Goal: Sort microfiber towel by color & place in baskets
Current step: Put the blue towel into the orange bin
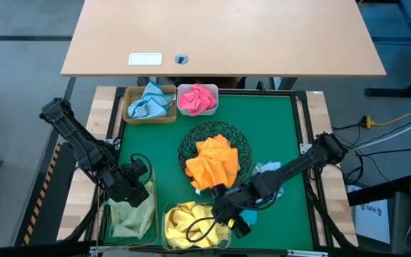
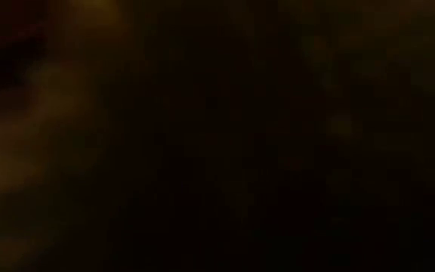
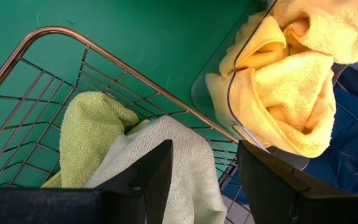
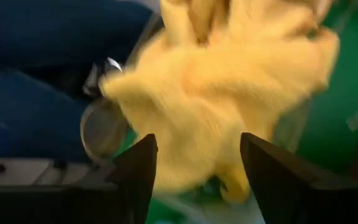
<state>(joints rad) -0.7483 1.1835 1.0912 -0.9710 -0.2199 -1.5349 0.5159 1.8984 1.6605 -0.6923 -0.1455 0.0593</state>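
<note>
Five baskets sit on the green mat. The tan tray holds a light blue towel and the white tub a pink one. An orange towel fills the black wire bowl. The clear box holds the yellow towel. Pale green towels lie in the wire basket. My left gripper hangs open just over the pale green towels. My right gripper is open over the clear box, with the blurred yellow towel beyond its fingers. The low view is dark.
A pale blue cloth lies on the mat beside my right arm. A wooden desk stands beyond the far edge. A person's blue trousers show past the near edge. Bare mat lies between the baskets.
</note>
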